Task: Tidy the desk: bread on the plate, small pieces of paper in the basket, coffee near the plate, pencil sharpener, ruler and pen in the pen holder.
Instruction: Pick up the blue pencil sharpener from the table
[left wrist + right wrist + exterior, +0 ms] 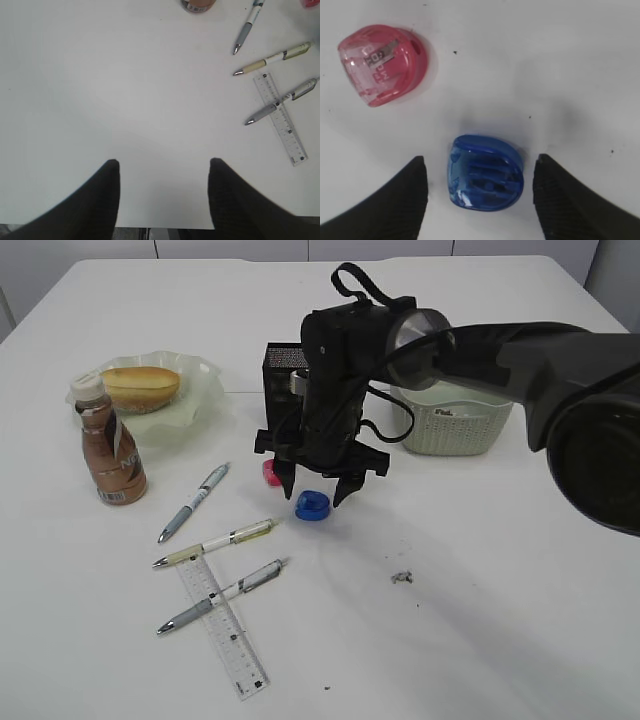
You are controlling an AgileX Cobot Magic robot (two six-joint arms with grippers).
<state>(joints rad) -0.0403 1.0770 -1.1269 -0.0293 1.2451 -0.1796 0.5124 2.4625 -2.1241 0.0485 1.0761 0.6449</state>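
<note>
My right gripper (315, 492) (480, 160) stands open just above the table. Its fingers straddle a blue pencil sharpener (311, 505) (486, 174) without touching it. A pink pencil sharpener (270, 472) (382, 64) lies beside it, in front of the black pen holder (283, 375). Three pens (195, 500) (215, 543) (222, 595) and a clear ruler (225, 625) (282, 120) lie at the front left. Bread (140, 388) rests on the pale plate (200, 400), with the coffee bottle (108, 445) next to it. A small piece of paper (402, 577) lies on the table. My left gripper (164, 162) is open and empty over bare table.
The white basket (455, 420) stands behind my right arm, to the right of the pen holder. The table's near edge shows just below the left gripper's fingers in the left wrist view.
</note>
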